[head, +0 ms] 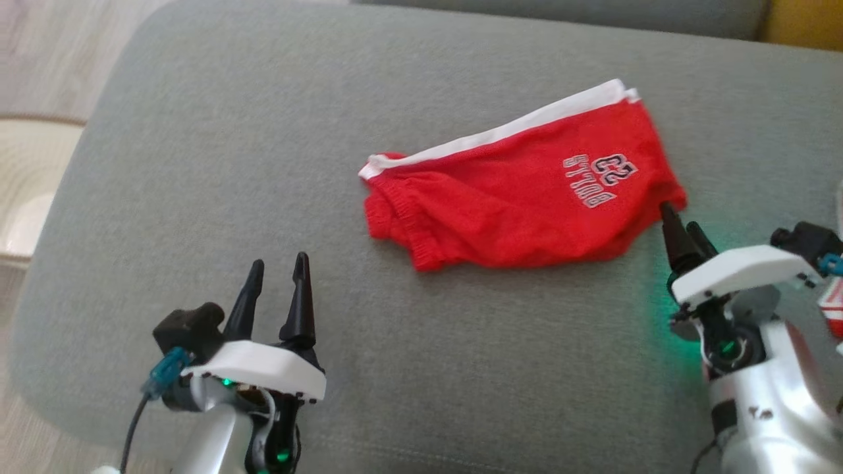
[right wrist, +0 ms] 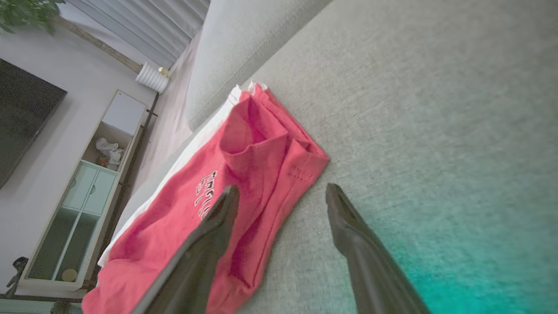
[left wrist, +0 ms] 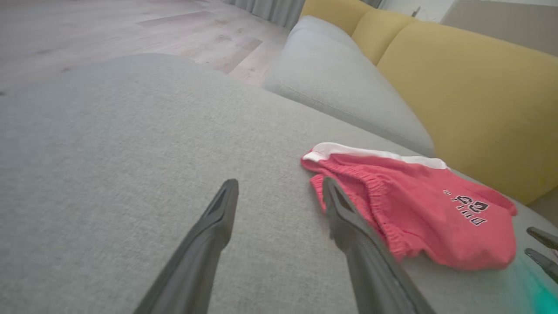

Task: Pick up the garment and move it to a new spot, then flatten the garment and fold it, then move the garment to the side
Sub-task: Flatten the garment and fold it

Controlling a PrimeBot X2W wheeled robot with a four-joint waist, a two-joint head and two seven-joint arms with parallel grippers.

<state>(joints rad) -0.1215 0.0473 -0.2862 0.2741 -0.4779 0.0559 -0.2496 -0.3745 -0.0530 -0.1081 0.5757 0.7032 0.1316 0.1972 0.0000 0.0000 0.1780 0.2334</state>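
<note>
The garment (head: 520, 197) is a pair of red shorts with a white side stripe and pale lettering, lying folded on the grey sofa seat (head: 263, 131). It also shows in the left wrist view (left wrist: 418, 205) and the right wrist view (right wrist: 244, 174). My left gripper (head: 280, 270) hovers open over bare cushion, well to the garment's lower left, with nothing between its fingers (left wrist: 218, 218). My right gripper (head: 681, 224) is open at the garment's right edge. In the right wrist view its left finger (right wrist: 218, 218) lies over the red cloth while the other finger (right wrist: 344, 218) is over bare cushion.
A second grey cushion (left wrist: 331, 74) and yellow backrests (left wrist: 471, 96) lie beyond the seat. Wooden floor (left wrist: 109, 30) runs past the seat's left edge. A pale cabinet (right wrist: 83, 196) and a dark screen (right wrist: 22, 122) stand further off in the room.
</note>
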